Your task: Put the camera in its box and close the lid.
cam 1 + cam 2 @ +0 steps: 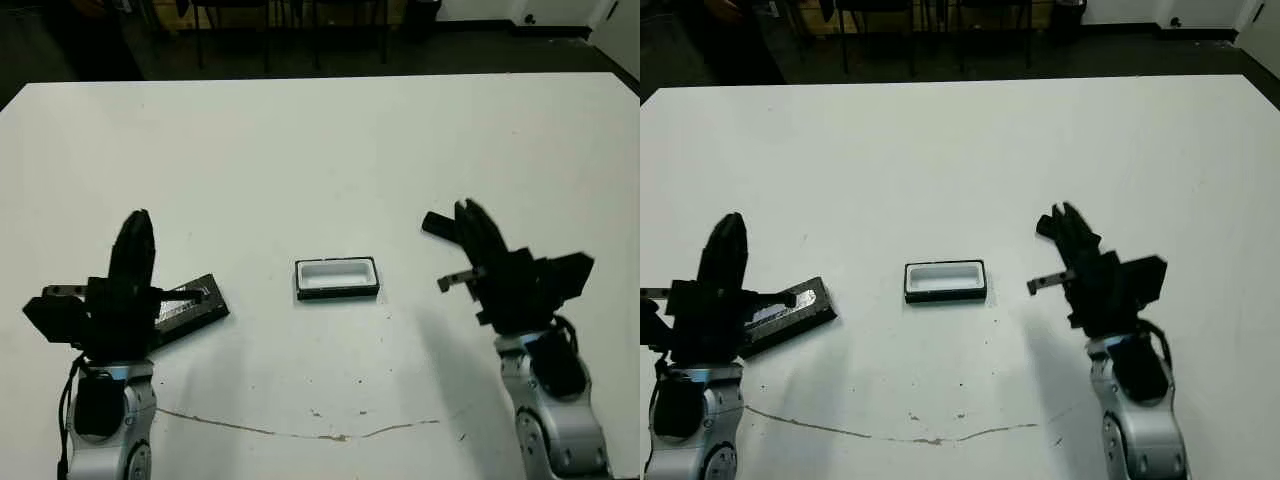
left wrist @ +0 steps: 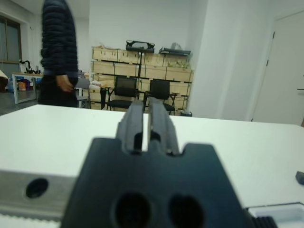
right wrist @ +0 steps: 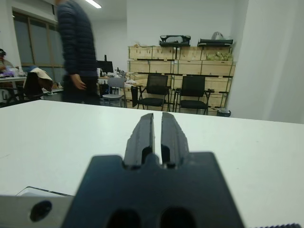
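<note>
The box (image 1: pixel 337 278) lies open at the table's middle, a shallow black tray showing its white lining. The lid (image 1: pixel 190 303), a flat black panel with a silvery strip, lies at an angle on the left, partly under my left arm. My left gripper (image 1: pixel 135 222) is raised over the lid's near end, shut on nothing. A small dark bar, the camera (image 1: pixel 434 224), lies on the table to the right of the box, half hidden behind my right gripper (image 1: pixel 468 212). That gripper hovers above the table, shut and holding nothing.
A person in a dark jacket (image 3: pixel 78 52) stands beyond the far edge of the table, with black chairs (image 3: pixel 192 92) and stacked crates behind. A thin crack-like line (image 1: pixel 300 430) runs across the table near its front edge.
</note>
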Robot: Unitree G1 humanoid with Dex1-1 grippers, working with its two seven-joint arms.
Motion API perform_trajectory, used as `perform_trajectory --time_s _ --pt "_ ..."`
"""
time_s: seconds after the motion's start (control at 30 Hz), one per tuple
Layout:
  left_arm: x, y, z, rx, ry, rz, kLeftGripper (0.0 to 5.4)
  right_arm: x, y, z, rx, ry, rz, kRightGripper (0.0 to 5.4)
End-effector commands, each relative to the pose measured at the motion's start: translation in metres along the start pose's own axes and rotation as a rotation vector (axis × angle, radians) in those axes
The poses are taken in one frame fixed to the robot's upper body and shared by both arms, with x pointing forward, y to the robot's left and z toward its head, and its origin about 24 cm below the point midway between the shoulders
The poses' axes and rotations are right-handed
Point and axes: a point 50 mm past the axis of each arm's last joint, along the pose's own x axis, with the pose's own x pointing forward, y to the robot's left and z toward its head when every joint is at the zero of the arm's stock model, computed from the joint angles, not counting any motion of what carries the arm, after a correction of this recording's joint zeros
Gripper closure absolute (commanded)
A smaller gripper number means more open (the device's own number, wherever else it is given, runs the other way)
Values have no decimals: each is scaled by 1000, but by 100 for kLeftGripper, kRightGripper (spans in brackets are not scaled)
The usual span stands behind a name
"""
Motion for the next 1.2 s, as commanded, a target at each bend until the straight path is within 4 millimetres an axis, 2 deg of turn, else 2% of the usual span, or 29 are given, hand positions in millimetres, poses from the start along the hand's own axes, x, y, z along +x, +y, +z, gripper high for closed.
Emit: perform_trajectory --time_s 0.03,0.33,0.5,0.63,0.77,0.93,1.03,1.2 --pt "-2 1 -2 2 35 0 538 0 -2 -3 2 27 -5 540" --pt "-4 -1 -3 17 46 -3 538 -3 -7 -3 -1 44 18 540" --pt "-5 0 -4 17 52 -2 538 4 -21 4 -23 40 47 540" --pt "-6 -2 -6 16 55 -3 538 19 -40 18 -100 41 74 540" --pt "-6 -3 -6 11 60 -3 538 41 -61 32 -107 72 140 540" --pt "-6 -4 -6 11 57 -5 538 65 -83 48 -266 224 285 540" --pt "-6 -4 -7 7 57 -7 540 75 -91 53 -323 315 406 509" --pt "-6 -3 -7 14 56 -11 540 83 -96 45 -311 432 594 429"
